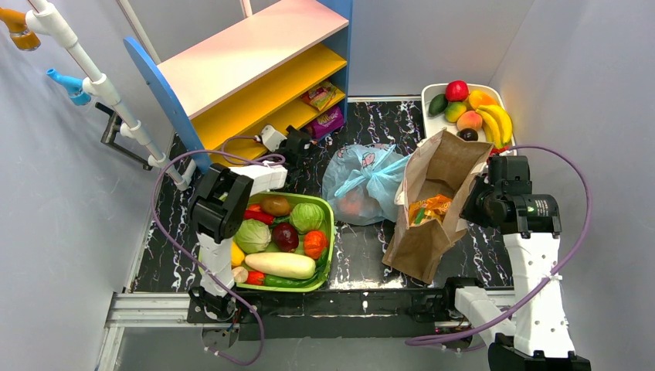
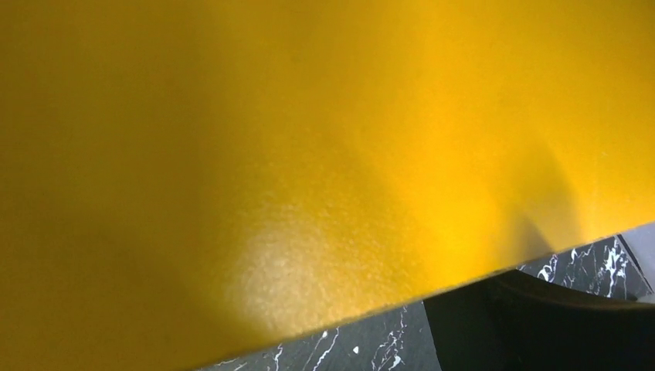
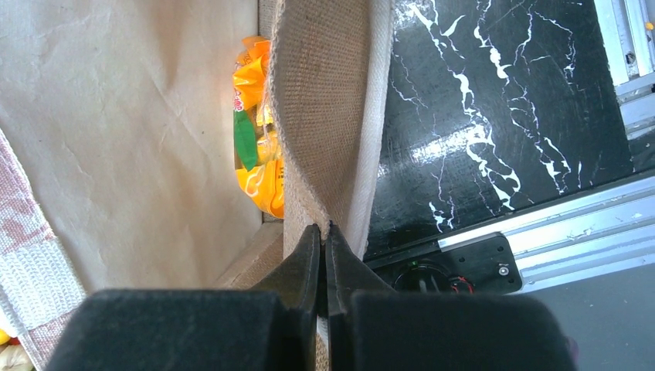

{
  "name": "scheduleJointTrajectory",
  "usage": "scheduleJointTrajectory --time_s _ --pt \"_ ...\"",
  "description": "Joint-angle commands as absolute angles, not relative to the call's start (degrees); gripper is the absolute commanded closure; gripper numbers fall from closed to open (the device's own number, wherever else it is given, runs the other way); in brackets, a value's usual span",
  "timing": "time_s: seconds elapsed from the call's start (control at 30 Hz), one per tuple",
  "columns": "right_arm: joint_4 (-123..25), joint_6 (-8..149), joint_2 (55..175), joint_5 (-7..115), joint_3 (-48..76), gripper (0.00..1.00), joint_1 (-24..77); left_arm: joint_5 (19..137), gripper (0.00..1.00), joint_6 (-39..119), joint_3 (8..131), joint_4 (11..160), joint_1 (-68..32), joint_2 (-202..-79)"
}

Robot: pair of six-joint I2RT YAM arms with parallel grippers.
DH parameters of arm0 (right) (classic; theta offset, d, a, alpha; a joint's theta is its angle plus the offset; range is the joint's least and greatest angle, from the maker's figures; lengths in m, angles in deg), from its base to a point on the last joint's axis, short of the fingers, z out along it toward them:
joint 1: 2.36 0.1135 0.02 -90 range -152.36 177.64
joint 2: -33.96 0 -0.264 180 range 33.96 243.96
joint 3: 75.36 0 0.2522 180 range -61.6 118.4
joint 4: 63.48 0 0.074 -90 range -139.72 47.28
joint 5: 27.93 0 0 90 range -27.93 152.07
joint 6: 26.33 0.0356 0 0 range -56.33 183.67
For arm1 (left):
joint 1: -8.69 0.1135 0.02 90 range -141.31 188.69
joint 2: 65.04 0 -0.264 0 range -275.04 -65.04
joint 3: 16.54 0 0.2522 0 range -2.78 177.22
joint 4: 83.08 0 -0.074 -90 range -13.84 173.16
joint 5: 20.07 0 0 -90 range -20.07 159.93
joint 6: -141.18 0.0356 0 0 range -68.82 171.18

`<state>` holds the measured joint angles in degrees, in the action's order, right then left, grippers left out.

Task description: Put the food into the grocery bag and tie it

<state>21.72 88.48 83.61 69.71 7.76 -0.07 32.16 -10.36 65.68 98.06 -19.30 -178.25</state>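
The light-blue grocery bag (image 1: 361, 179) sits in the middle of the table with its handles drawn together on top. An orange round fruit (image 1: 351, 205) shows faintly through its thin wall. My right gripper (image 1: 473, 202) is shut on the rim of the brown paper bag (image 1: 432, 182). In the right wrist view its jaws (image 3: 324, 229) pinch that bag's wall (image 3: 317, 116), with an orange snack packet (image 3: 255, 124) inside. My left gripper (image 1: 292, 145) is at the yellow shelf (image 2: 309, 154), left of the blue bag. Its fingers are hidden in its wrist view.
A green basket (image 1: 328, 239) of cabbages, a radish and other vegetables sits front left. A white tray (image 1: 429, 91) of fruit is at the back right. The blue-sided shelf unit (image 1: 255, 69) holds snack packets (image 1: 327, 120). White pipes (image 1: 108, 93) run along the left.
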Motion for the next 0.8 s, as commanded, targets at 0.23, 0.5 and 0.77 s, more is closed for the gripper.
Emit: scheduleJointTrajectory --time_s 0.23,0.5,0.77 --pt "23.8 87.2 85.3 71.3 11.3 0.99 0.2 34.0 0.26 -9.5 69.9 99.1 -17.1 -182.1" --pt "23.9 87.1 85.8 71.4 12.0 0.99 0.2 36.6 0.57 -9.3 71.3 100.7 -16.2 -183.6" --pt "23.5 87.1 86.3 71.2 12.4 0.99 0.2 39.8 0.71 -9.9 66.5 103.3 -16.0 -180.2"
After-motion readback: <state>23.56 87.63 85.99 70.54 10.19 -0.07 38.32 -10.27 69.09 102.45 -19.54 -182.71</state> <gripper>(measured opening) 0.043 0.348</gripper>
